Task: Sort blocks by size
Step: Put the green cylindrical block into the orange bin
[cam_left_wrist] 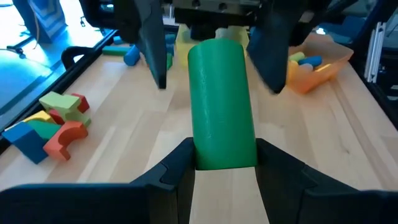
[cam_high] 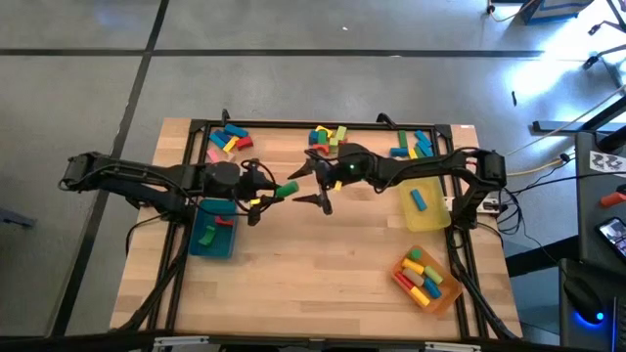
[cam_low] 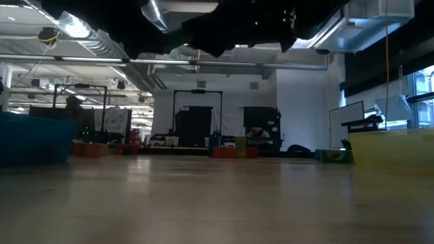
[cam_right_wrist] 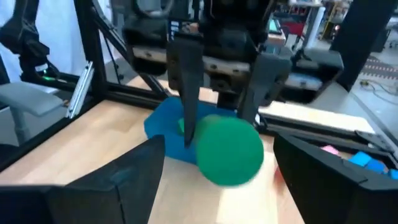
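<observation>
Blocks were spread over the table: a green cylinder sat clamped end-on in the left gripper, held above the table middle, pointing at the right gripper. Left jaws were closed on the cylinder's sides; the left wrist view showed its near end between the two fingers. Right gripper faced it from just beside, jaws wide and holding nothing, one finger either side of the cylinder's line without touching it. In the right wrist view the cylinder's round end showed between the spread right fingers.

Loose blocks lay in three piles along the far edge: left pile, middle pile, right pile. Teal tray near the left edge held a green and a red block. Yellow tray near the right edge held one blue block. Orange tray by the near right corner held several mixed blocks.
</observation>
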{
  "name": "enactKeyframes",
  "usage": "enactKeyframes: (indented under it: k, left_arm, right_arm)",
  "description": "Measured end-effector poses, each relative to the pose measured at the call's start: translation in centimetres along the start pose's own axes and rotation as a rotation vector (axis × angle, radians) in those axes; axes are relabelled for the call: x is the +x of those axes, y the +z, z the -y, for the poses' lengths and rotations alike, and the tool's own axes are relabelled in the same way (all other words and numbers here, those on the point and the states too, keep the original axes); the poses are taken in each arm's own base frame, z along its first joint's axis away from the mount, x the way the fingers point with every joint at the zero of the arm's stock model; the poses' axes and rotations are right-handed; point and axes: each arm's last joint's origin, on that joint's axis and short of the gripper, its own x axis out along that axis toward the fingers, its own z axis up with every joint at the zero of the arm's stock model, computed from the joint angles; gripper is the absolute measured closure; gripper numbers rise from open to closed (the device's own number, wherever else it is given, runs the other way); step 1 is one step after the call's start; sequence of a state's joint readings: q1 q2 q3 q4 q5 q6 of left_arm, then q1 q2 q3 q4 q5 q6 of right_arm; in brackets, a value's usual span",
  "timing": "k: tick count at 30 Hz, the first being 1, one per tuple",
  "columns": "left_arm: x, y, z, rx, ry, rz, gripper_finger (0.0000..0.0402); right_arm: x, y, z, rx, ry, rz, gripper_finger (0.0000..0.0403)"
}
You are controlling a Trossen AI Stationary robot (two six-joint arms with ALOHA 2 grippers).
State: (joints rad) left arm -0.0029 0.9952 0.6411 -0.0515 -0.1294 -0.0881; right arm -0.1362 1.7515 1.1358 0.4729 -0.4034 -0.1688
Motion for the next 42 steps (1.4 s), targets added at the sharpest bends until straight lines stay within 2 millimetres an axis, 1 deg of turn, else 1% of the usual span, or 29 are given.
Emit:
enactKeyframes:
  k: [7,12,14,17,26,29,33,38,40,42]
  left_arm:
    - [0.0,0.22,0.03,-0.003,-0.006,0.023,0.0274]
    - [-0.01,0.48,0.04,0.007,-0.004,0.05,0.0274]
    - [-0.01,0.48,0.04,0.007,-0.004,0.05,0.0274]
    - [-0.01,0.56,0.04,0.005,-0.004,0.058,0.0274]
    - [-0.01,0.68,0.07,0.009,-0.01,0.07,0.0274]
    - [-0.01,0.69,0.07,0.017,-0.01,0.071,0.0274]
    - [-0.01,0.75,0.07,0.016,-0.009,0.078,0.0274]
    - [-0.02,0.86,0.05,0.016,-0.005,0.09,0.0274]
    - [-0.02,0.89,0.06,0.023,-0.005,0.093,0.0271]
    - [-0.02,0.91,0.06,0.023,-0.005,0.095,0.0258]
  right_arm:
    - [0.37,0.58,-0.9,-0.022,0.01,0.041,0.01]
    - [0.37,0.67,-0.91,-0.02,0.009,0.05,0.0101]
    - [0.36,0.68,-0.88,-0.02,0.006,0.051,0.0109]
    - [0.36,0.7,-0.83,-0.02,-0.01,0.051,0.0134]
    - [0.34,0.69,-0.73,-0.021,-0.028,0.049,0.0238]
    - [0.32,0.71,-0.74,-0.024,-0.026,0.049,0.026]
    - [0.29,0.72,-0.69,-0.028,-0.03,0.048,0.026]
    - [0.29,0.69,-0.67,-0.034,-0.038,0.044,0.0235]
    - [0.29,0.61,-0.68,-0.031,-0.037,0.036,0.0237]
    - [0.29,0.6,-0.69,-0.03,-0.036,0.035,0.0248]
